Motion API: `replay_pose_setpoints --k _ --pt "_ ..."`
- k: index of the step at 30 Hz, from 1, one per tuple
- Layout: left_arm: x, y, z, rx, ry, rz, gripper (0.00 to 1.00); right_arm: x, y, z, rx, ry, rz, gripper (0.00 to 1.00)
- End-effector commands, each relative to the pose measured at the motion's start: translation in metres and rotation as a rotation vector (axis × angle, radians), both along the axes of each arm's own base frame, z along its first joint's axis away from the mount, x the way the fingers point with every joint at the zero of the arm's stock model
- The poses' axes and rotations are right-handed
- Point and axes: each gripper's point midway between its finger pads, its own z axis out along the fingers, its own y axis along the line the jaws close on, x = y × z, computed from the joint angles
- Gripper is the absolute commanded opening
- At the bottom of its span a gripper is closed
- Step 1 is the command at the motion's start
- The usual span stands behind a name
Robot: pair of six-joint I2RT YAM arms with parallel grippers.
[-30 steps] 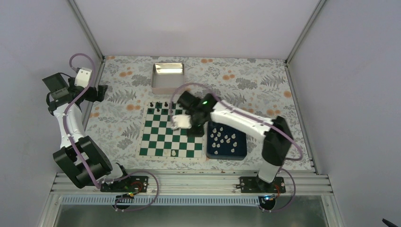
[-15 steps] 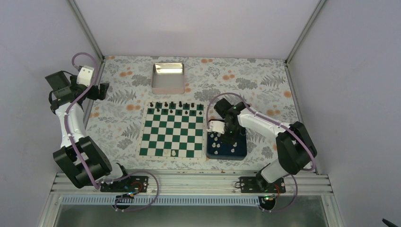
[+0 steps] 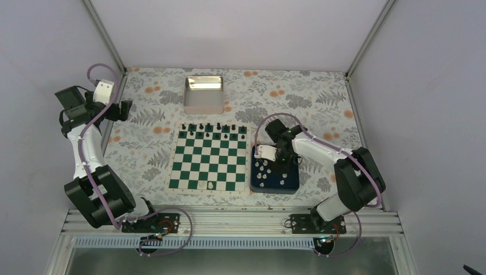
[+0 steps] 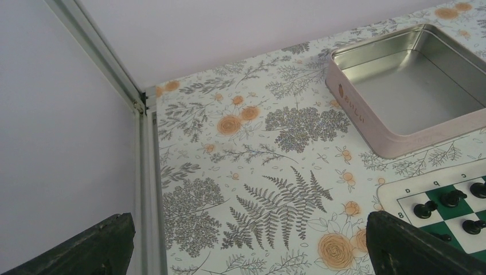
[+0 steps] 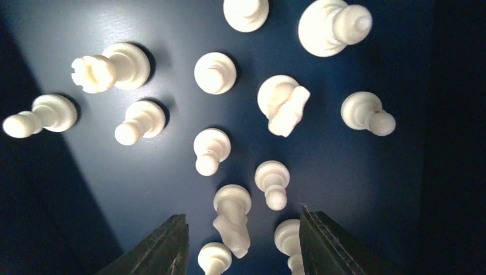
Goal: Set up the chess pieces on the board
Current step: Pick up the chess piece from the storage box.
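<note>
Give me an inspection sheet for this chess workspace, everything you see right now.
Surface: floral cloth, flat.
Job's things: board lies flat; two white pieces on its near row; the other white pieces in the blue tray.
Clutter: empty tin beyond the board; black pieces along the board's far edge.
Grippers: left gripper open over bare cloth; right gripper open, low over the tray, pieces between its fingers, none gripped.
Cables: purple cables looped along both arms.
Surroundings: plain walls, metal frame.

right claw [image 3: 279,168] hovers over blue tray [image 3: 293,186] (chess pieces [image 3: 261,176] inside).
</note>
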Motion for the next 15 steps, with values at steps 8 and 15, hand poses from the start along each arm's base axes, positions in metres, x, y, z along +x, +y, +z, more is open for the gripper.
replay_pose_setpoints --k 8,15 --pt "0.0007 -0.0011 0.0034 0.009 -0.010 -0.003 1.00 -0.0016 -0.0087 -0.0061 -0.002 0.026 -0.016 0.45" --pt "0.0007 -0.0023 0.0017 0.003 -0.007 -0.008 1.00 -0.0051 -0.0106 -0.0117 0.001 0.050 -0.023 0.42"
